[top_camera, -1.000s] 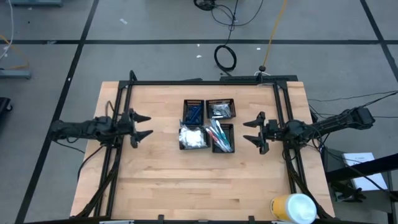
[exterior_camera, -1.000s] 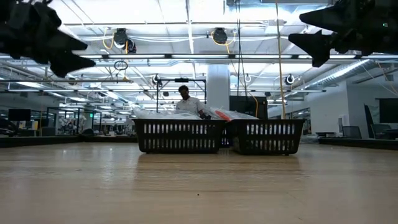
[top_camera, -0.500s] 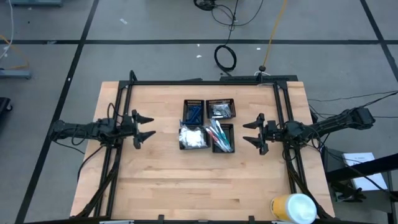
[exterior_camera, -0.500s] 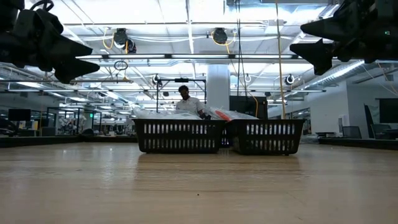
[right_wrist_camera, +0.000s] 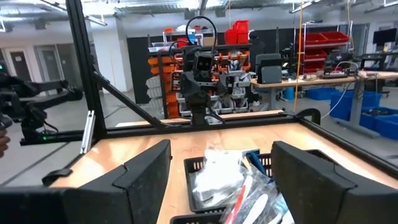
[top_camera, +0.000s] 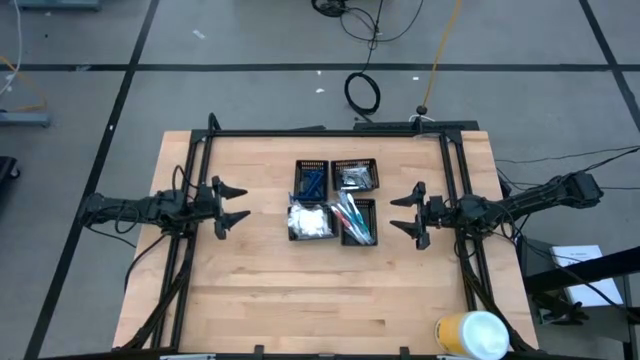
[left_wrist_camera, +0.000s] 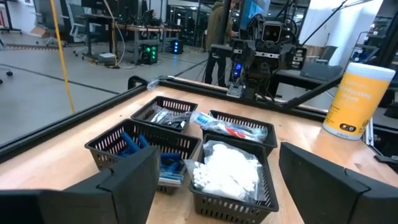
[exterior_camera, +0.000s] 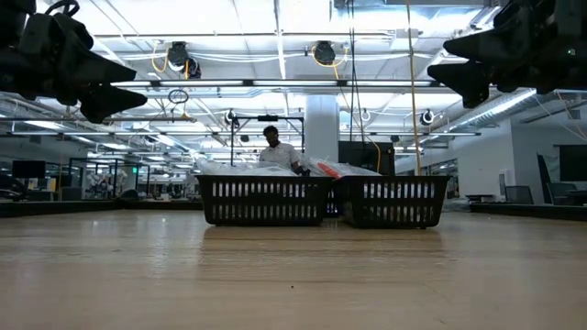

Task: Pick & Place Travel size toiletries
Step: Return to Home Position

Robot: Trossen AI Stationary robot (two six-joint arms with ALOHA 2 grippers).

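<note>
Four black mesh trays stand together mid-table. One holds blue razors (top_camera: 310, 180) (left_wrist_camera: 132, 144), one silvery-white pieces (top_camera: 355, 176) (left_wrist_camera: 169, 116), one white crinkly packets (top_camera: 310, 221) (left_wrist_camera: 227, 168), one toothbrushes (top_camera: 356, 220) (left_wrist_camera: 239, 129). My left gripper (top_camera: 244, 202) (exterior_camera: 139, 81) hangs open above the table, left of the trays, pointing at them. My right gripper (top_camera: 393, 211) (exterior_camera: 438, 55) hangs open to their right, facing them. Neither touches anything.
A large yellow-and-white cylinder (top_camera: 470, 335) (left_wrist_camera: 357, 99) stands at the table's near right corner. A black frame (top_camera: 330, 131) runs along the far edge and both sides. Bare wood lies between each gripper and the trays. A person (exterior_camera: 272, 147) stands far behind.
My left gripper has moved a little down and toward the trays, staying open. The trays and their contents have not moved.
</note>
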